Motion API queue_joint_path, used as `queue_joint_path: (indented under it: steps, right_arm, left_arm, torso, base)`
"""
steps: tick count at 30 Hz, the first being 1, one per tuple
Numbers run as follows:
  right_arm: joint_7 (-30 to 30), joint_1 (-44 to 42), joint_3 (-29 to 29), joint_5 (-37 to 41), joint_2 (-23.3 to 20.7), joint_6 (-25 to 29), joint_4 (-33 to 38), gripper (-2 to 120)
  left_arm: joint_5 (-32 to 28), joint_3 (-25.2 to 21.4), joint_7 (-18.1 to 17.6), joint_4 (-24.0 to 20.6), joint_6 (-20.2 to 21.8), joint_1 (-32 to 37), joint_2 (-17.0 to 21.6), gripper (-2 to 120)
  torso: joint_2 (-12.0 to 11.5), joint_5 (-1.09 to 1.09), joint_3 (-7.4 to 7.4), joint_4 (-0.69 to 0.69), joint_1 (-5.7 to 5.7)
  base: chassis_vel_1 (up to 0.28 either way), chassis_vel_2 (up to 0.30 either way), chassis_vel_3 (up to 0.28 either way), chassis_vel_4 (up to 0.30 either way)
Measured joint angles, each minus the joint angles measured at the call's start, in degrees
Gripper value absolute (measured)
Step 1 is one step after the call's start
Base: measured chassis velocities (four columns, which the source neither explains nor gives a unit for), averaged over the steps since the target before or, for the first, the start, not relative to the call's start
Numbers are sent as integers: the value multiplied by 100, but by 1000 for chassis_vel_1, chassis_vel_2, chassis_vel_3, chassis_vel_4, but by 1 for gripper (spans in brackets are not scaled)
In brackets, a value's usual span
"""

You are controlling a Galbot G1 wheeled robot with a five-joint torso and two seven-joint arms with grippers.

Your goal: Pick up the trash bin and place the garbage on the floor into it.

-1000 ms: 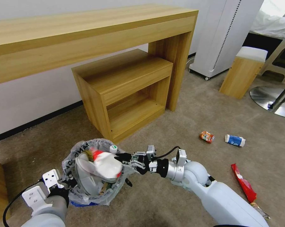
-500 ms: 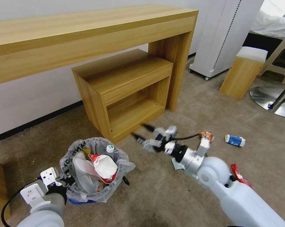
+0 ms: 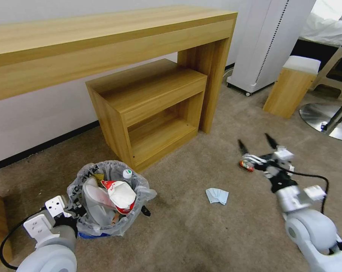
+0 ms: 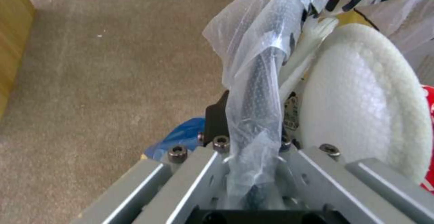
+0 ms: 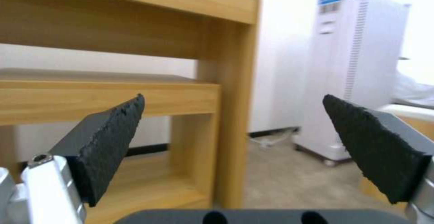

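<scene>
Lower left, the left gripper [image 3: 73, 215] clamps the bin [image 3: 102, 200] rim, holding it ready. Centre right, the right gripper [image 3: 258, 145] hangs wide open high above the carpet.

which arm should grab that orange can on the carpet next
Right. The right gripper is open and empty high above the carpet, while the left gripper is clamped on the trash bin.

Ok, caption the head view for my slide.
Left gripper holds the bag-lined bin; right gripper, fingers open, above tan carpet.
</scene>
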Motion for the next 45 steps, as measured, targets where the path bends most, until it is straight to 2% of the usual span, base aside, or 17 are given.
queue_joint_path:
  steps: [5,10,21,26,45]
  right_arm:
    - [222,-325,329,-158,156,132,49,100]
    - [285,-590,528,-296,414,462,-210,100]
    - [352,-602,481,-251,572,554,-83,100]
    - [552,-637,374,-106,556,382,179,100]
    - [571,-534,219,-183,704,449,164,100]
  left_arm:
    - [-15,-66,14,14,-1,-56,34,0]
    - [-18,-58,32,36,-11,-101,42,0]
    - [102,10,144,66,-61,-30,-15,0]
    - [118,-19,170,14,-84,39,-19,0]
    - [128,-4,190,-11,-107,94,53,0]
  torso:
    - [0,-1,0,0,0]
    - [0,1,0,-1,0]
    - [0,-1,0,0,0]
    - [0,-1,0,1,0]
    - [0,-1,1,0,0]
  base:
    - [0,0,0,0]
    - [0,0,0,0]
    - [0,0,0,0]
    - [0,0,0,0]
    - [-53,-57,-57,-54]
